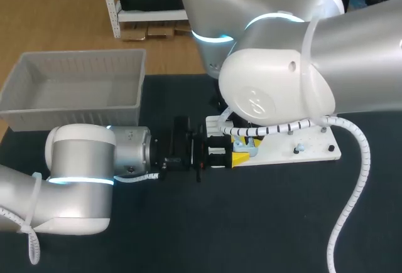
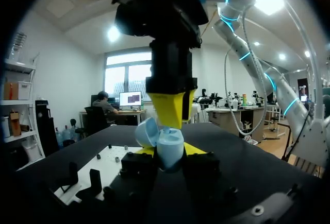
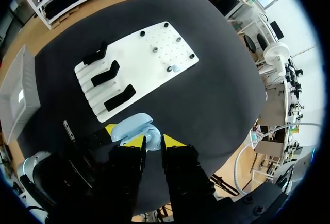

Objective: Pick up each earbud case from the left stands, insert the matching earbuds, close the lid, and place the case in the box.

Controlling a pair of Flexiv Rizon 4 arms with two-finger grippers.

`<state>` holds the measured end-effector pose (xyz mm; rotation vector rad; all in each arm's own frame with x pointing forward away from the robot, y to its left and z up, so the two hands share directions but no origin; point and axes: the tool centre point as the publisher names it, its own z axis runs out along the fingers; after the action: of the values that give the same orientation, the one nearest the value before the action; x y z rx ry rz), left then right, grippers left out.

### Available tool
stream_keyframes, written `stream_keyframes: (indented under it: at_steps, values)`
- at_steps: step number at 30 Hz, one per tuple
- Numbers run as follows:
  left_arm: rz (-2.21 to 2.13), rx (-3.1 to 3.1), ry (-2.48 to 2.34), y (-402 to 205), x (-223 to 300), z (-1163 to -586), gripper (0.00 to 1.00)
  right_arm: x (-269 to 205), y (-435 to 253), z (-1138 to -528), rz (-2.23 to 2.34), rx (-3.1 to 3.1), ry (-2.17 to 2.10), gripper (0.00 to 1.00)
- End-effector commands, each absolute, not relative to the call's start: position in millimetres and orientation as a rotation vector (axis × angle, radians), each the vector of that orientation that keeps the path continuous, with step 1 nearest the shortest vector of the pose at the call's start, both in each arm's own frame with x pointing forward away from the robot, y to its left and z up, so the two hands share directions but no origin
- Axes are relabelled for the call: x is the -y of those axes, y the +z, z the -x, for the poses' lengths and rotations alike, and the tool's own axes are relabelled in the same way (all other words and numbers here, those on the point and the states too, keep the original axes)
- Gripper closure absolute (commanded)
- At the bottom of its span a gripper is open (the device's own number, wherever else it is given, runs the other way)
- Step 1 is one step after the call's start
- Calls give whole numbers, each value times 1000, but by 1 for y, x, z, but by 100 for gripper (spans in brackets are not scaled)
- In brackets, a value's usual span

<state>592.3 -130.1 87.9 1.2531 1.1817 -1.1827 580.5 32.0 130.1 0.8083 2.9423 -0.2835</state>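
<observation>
A pale blue earbud case (image 2: 170,151) with its lid (image 2: 146,131) swung open is held between the yellow tips of my left gripper (image 2: 170,154), just above the table. My right gripper (image 2: 172,112) comes straight down onto the case's open body, its narrow jaws closed on a small pale blue earbud (image 3: 153,140). In the right wrist view the case lid (image 3: 133,125) lies just ahead of my right gripper (image 3: 153,141). In the head view my left gripper (image 1: 242,155) meets the case (image 1: 252,149) at the white board's left end; my right arm hides its own gripper.
The white board (image 3: 135,64) carries three black stands (image 3: 105,73), several pegs and one loose pale blue earbud (image 3: 175,68). The grey box (image 1: 75,91) stands at the table's far left. Dark table surface lies open in front of the board.
</observation>
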Motion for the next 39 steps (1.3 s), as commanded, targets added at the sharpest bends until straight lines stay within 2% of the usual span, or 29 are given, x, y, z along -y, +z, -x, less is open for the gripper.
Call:
stream_keyframes:
  at_steps: [1, 7, 10, 12, 17, 21, 22, 23, 31, 39]
  values:
    - [-1253, -1180, -1185, 88, 130, -593, 100, -32, 129, -582, -809, -2946, -285, 100]
    - [-1253, -1180, -1185, 88, 130, -593, 100, -32, 126, -582, -808, -2954, -287, 100]
    - [-1253, -1180, -1185, 88, 130, -593, 100, -32, 125, -582, -805, -2956, -287, 81]
    - [-1253, -1180, -1185, 88, 130, -593, 100, -32, 126, -581, -805, -2952, -284, 73]
    - [-1253, -1180, -1185, 88, 130, -593, 100, -32, 131, -579, -808, -2939, -256, 65]
    - [-1253, -1180, -1185, 88, 130, -593, 100, -31, 138, -575, -799, -2933, -223, 68]
    - [-1253, -1180, -1185, 88, 130, -593, 100, -30, 142, -572, -795, -2933, -212, 76]
    - [-1253, -1180, -1185, 88, 130, -593, 100, -29, 144, -570, -791, -2928, -204, 78]
    - [-1253, -1180, -1185, 88, 130, -593, 100, -5, 163, -553, -582, -2915, 2, 69]
    - [-1253, -1180, -1185, 88, 130, -593, 100, 40, 169, -561, -510, -2856, 120, 66]
